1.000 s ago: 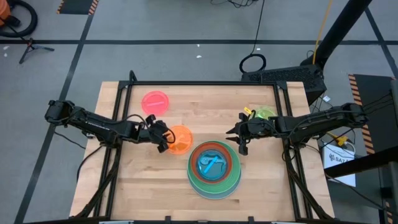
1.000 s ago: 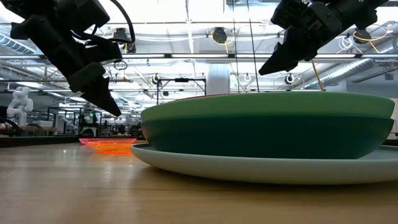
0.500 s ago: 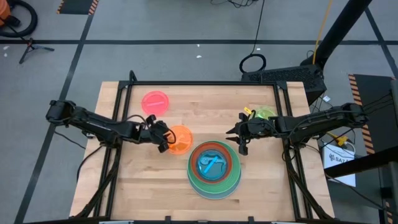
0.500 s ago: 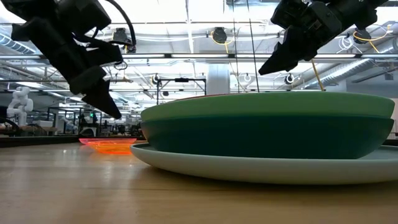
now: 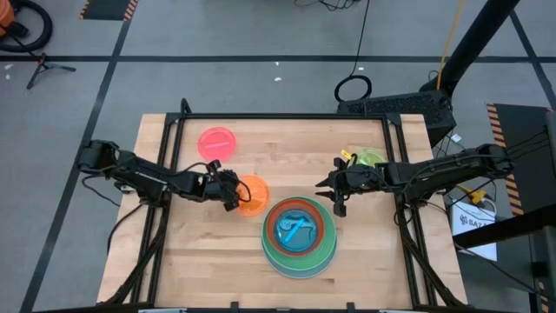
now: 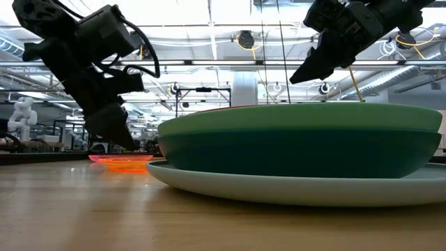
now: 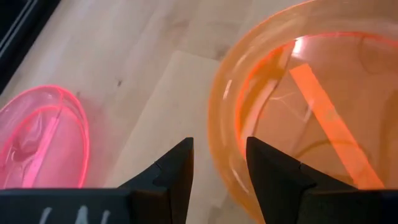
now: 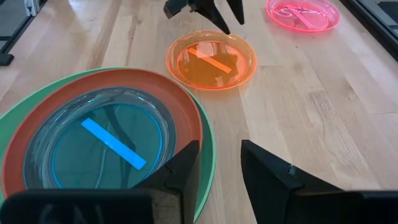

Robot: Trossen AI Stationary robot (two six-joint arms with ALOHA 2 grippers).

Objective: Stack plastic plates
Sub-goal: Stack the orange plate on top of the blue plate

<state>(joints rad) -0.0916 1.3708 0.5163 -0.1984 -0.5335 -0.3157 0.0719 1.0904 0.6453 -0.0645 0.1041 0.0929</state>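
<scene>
Small translucent orange plate (image 5: 252,195), lying flat on the wooden table (image 5: 174,261) just left of the stack (image 5: 299,236), with the pink plate (image 5: 216,142) farther back and apart from it. The stack, seen from above, shows a green rim outermost, a red-orange plate (image 8: 180,99) within it, and a cyan plate (image 8: 106,143) on top; the low view shows a pale base plate, a dark green plate and a lighter green one above. A lime plate (image 5: 371,159) lies behind the right arm, partly hidden. The left gripper (image 7: 219,165) hangs low over the near edge of the orange plate, its fingers parted by a narrow gap and holding nothing; one finger stands above the rim and the other outside it. The right gripper (image 5: 333,189) waits above the table just behind the stack, its fingers likewise apart and empty. The orange plate is judged light, thin and stiff, with a glossy, probably slippery surface; the raised rim is the only practical hold, pinched with one finger inside and one outside. Being so light, it may slide on the wood or tip if the pinch is shallow. Each translucent plate bears a coloured bar across its floor; no brand, label or legible writing is visible on the plates.
</scene>
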